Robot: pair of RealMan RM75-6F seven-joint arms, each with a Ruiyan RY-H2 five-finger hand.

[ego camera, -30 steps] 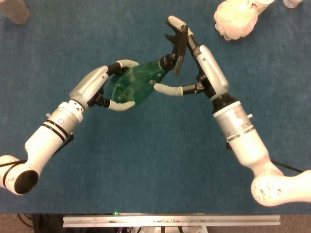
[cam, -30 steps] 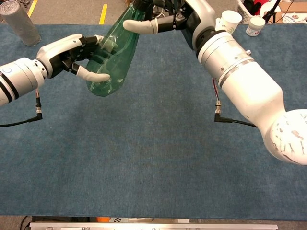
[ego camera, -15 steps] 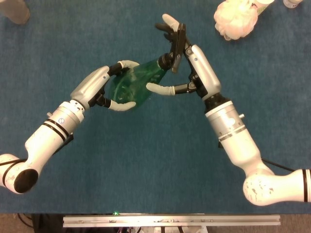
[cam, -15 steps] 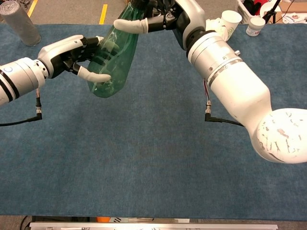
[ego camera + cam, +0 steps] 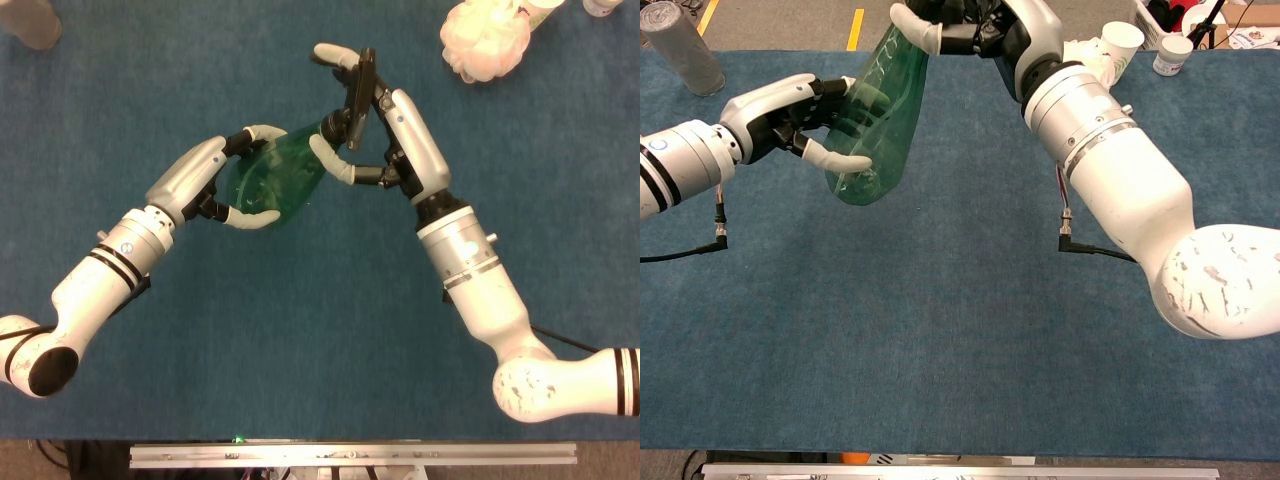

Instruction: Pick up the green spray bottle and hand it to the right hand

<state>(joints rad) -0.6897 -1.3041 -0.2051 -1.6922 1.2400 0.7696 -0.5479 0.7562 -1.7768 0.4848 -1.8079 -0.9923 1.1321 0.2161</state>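
Note:
The green spray bottle [image 5: 270, 180] hangs tilted above the blue table, its wide base towards the left and its neck towards the right. My left hand [image 5: 215, 180] grips the bottle's body, thumb on its near side and fingers on its far side. My right hand [image 5: 370, 120] is at the neck and spray head, its thumb curled against the neck and its fingers stretched out past the head. The chest view shows the bottle [image 5: 875, 120] held by my left hand [image 5: 790, 115], with the thumb of my right hand [image 5: 970, 25] lying on its top at the frame's upper edge.
A white bath pouf [image 5: 485, 38] lies at the far right of the table. A grey cylinder [image 5: 680, 45] stands at the far left corner. A paper cup [image 5: 1120, 45] and a small white jar [image 5: 1172, 55] stand behind my right arm.
My right hand has moved left along the bottle's neck and its thumb has curled in against it. My left hand and the bottle have stayed still.

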